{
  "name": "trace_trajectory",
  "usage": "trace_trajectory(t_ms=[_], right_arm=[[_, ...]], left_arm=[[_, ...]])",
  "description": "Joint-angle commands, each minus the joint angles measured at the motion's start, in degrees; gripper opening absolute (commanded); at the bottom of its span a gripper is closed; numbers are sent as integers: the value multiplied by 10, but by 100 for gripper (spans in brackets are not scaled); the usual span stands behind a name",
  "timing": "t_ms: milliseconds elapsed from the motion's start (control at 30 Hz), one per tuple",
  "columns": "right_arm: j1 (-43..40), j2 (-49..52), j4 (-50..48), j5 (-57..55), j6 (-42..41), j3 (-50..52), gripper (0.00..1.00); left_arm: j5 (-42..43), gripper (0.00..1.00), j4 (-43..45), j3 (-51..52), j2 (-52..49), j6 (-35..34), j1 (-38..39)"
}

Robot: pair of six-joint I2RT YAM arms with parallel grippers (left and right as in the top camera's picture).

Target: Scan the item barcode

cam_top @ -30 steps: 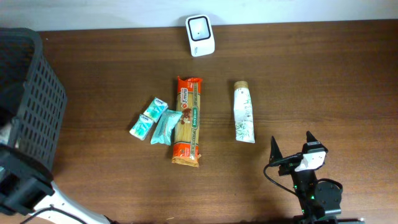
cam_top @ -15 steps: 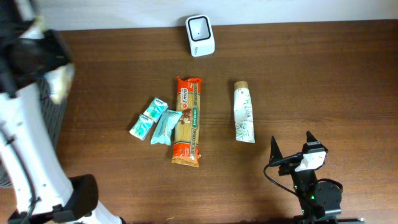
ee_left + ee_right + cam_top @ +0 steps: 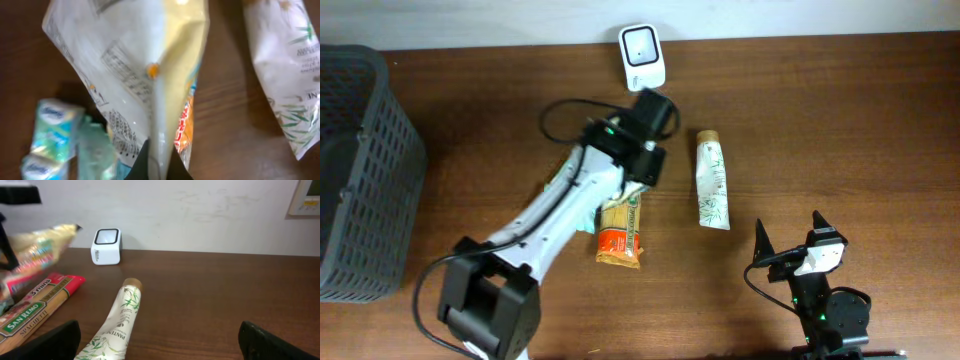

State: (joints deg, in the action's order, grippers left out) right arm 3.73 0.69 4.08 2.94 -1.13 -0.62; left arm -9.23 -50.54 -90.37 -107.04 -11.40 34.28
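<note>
Held aloft: crinkly white-and-yellow plastic packet [image 3: 135, 60], clamped in left pincer [image 3: 159, 167] above brown wooden table [image 3: 840, 120].
Dark slatted basket [image 3: 360, 170] cut off at left edge. Overhead, white left arm [image 3: 550, 215] hides most of packet and half the orange spaghetti pack [image 3: 618, 240]; left wrist view alone shows the grip. Packet blurred in right wrist view, print unreadable. White barcode scanner [image 3: 642, 43] at far edge, just past arm's end. right pincer [image 3: 788, 228] spread wide.

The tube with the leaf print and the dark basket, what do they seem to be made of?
The tube looks like soft plastic with a satin white skin, flattened at its sealed end; its tan cap could be plastic or wood-look. The basket seems moulded dark grey plastic, matte, with a regular grid of holes in its wall.
</note>
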Motion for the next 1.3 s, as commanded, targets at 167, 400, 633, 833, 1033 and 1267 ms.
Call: trace_trajectory(t_ms=[167,400,633,833,1033,1267], right_arm=[[-4,-3,2,3,0,3,99],[-4,-3,2,3,0,3,99],[-4,-3,2,3,0,3,99],[-4,-3,2,3,0,3,99],[-4,-3,2,3,0,3,99],[-4,-3,2,3,0,3,99]], left_arm=[[-24,0,58,71,10,-59,39],[-24,0,101,71,10,-59,58],[-24,16,118,71,10,-59,58],[-24,41,127,71,10,-59,58],[-26,65,51,-21,50,-28,-17],[-15,99,-121,-249,122,125,-260]])
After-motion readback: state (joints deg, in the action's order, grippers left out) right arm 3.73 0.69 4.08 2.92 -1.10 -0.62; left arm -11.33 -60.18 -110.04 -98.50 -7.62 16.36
